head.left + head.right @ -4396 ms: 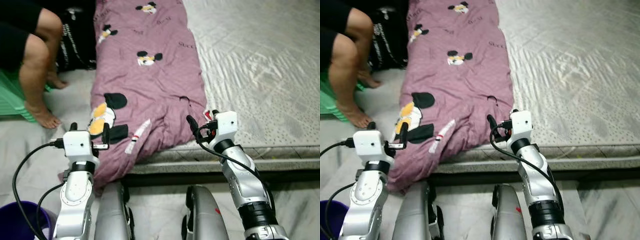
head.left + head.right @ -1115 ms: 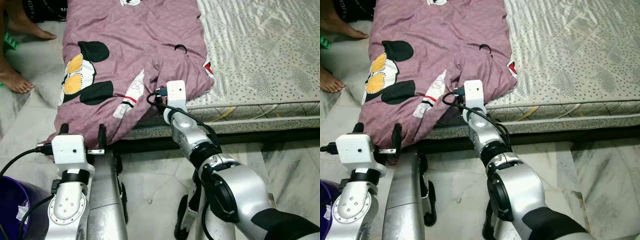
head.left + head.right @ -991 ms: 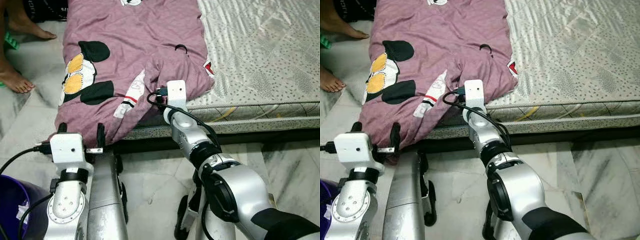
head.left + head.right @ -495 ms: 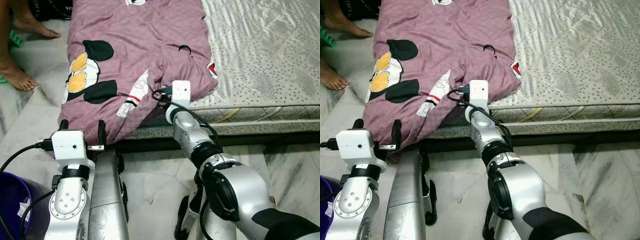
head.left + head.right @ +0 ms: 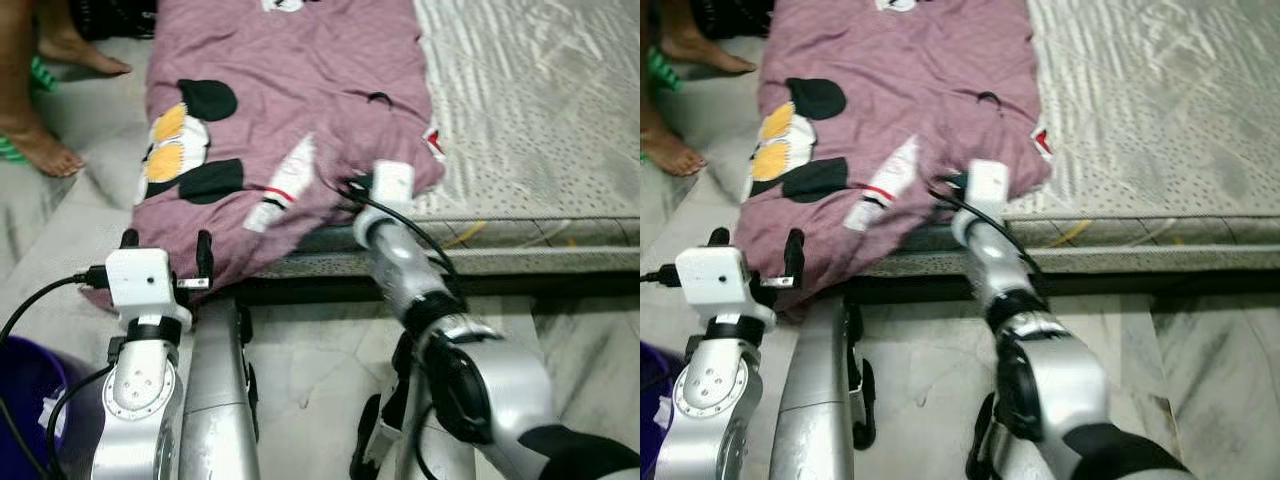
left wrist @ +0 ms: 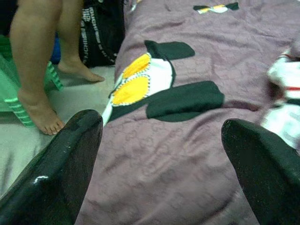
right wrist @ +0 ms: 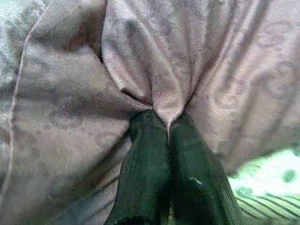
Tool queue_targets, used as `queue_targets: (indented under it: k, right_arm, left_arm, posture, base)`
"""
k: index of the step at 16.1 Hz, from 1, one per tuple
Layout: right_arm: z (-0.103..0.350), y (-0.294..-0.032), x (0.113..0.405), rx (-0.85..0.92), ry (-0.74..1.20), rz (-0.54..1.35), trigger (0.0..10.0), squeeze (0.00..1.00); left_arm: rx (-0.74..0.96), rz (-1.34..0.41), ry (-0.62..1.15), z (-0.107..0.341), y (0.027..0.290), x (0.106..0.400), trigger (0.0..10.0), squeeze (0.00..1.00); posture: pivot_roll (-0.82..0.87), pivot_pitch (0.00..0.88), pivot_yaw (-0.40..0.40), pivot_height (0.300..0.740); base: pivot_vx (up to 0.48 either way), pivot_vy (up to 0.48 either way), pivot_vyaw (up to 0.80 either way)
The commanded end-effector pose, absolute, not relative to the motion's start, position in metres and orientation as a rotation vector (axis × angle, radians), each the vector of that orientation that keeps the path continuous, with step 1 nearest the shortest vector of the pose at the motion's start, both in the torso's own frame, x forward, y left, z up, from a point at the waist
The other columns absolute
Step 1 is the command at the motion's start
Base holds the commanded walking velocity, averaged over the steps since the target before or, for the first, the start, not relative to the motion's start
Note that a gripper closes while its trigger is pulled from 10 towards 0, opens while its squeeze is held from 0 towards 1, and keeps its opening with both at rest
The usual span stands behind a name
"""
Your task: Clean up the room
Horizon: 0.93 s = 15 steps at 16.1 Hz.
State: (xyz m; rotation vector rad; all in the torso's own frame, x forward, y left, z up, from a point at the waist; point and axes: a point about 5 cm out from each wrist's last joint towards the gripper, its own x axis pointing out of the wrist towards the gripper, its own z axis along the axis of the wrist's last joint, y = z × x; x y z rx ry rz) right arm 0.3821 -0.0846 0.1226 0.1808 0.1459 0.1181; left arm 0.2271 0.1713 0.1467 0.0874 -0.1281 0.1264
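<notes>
A purple blanket (image 5: 290, 100) with cartoon mouse prints lies along the left side of the mattress (image 5: 540, 120), and its near corner hangs over the front edge toward the floor. My right gripper (image 7: 168, 125) is shut on a pinched fold of the blanket, at the mattress's front edge (image 5: 348, 192). My left gripper (image 5: 166, 242) is open and holds nothing. It hovers just in front of the hanging blanket corner, whose yellow and black print (image 6: 154, 89) lies between the fingers (image 6: 61, 164) in the left wrist view.
A person's bare feet (image 5: 45, 150) stand on the floor at the far left, beside a green stool (image 6: 9, 89) and a black bag (image 6: 101, 33). A purple bucket (image 5: 25, 400) sits by my left side. Marble floor (image 5: 590, 330) lies in front of the mattress.
Since 4.4 s ago my right gripper has shut on a blanket fold. Over the last second it has drifted slightly right along the mattress edge, still holding the fold. The camera view has shifted.
</notes>
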Motion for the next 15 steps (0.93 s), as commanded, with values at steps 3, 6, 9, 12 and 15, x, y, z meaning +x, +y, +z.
queue_targets:
  k: [3,6,9,12,15]
  right_arm:
    - [0.109,-0.123,0.374,0.171,0.124,0.043,0.0,0.0]
    - [0.097,-0.157,0.336,0.137,0.088,0.01,0.0,0.0]
    - [0.093,-0.179,0.297,0.134,0.105,-0.027,0.0,0.0]
    - [0.078,-0.193,0.249,0.084,0.199,-0.017,0.0,0.0]
    - [0.064,-0.2,0.222,0.061,0.354,-0.023,10.0,0.0]
  left_arm:
    - [0.082,0.132,-0.107,0.14,0.175,0.23,10.0,0.0]
    - [0.069,0.097,-0.111,0.138,0.17,0.237,10.0,0.0]
    - [0.061,0.072,-0.115,0.137,0.167,0.243,10.0,0.0]
    - [0.055,0.039,-0.111,0.134,0.162,0.248,10.0,0.0]
    - [0.045,0.013,-0.106,0.13,0.157,0.254,10.0,0.0]
  posture:
    - [0.11,0.231,-0.023,0.532]
    - [0.07,0.21,0.001,0.532]
    - [0.04,0.199,0.015,0.532]
    - [0.0,0.19,0.029,0.532]
    - [-0.02,0.172,0.038,0.532]
  base:
    - [0.0,0.0,0.0]
    - [0.0,0.0,0.0]
    - [0.0,0.0,0.0]
    - [0.0,0.0,0.0]
    - [0.0,0.0,0.0]
